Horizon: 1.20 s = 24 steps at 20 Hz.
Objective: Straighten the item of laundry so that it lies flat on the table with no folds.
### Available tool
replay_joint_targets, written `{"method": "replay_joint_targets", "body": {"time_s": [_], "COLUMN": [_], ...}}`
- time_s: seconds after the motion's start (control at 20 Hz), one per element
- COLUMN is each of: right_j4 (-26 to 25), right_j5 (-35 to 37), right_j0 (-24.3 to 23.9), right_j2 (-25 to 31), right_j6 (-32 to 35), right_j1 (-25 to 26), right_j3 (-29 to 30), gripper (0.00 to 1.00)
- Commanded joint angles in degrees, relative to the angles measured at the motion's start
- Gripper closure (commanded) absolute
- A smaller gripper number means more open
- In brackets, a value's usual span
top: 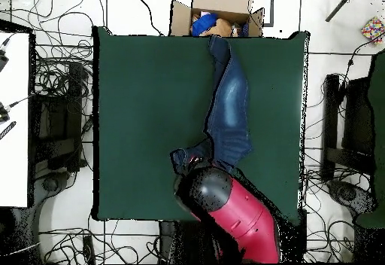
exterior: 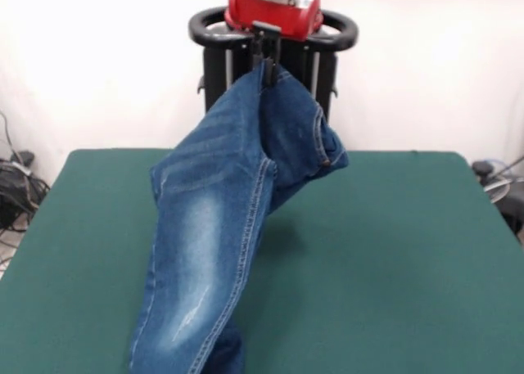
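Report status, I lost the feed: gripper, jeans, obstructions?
Gripper shut on jeans, lifted high. Legs trail over the table. Nothing in the way.

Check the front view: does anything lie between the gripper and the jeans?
Nothing does. The gripper is shut directly on the jeans, holding one end above the table; the front view shows this.

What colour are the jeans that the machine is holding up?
Medium-blue denim jeans with faded whitish patches and tan stitching, clearest in the front view.
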Motion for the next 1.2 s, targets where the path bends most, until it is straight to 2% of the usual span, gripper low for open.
{"method": "replay_joint_targets", "body": {"time_s": [0.05, 0.65, 1.05, 1.2], "right_j4": [-0.48, -0.15, -0.52, -0.42], "right_j5": [-1.83, -0.58, 3.32, 3.54], "right_j0": [1.75, 5.22, 9.76, 11.51], "right_j2": [6.00, 4.60, 1.97, 0.97], "right_j6": [11.22, 14.58, 18.92, 20.16], "right_j1": [-2.75, -5.99, -7.66, -9.11], "right_j3": [7.85, 11.04, 9.98, 11.25], "gripper": [1.00, 1.00, 1.00, 1.00]}}
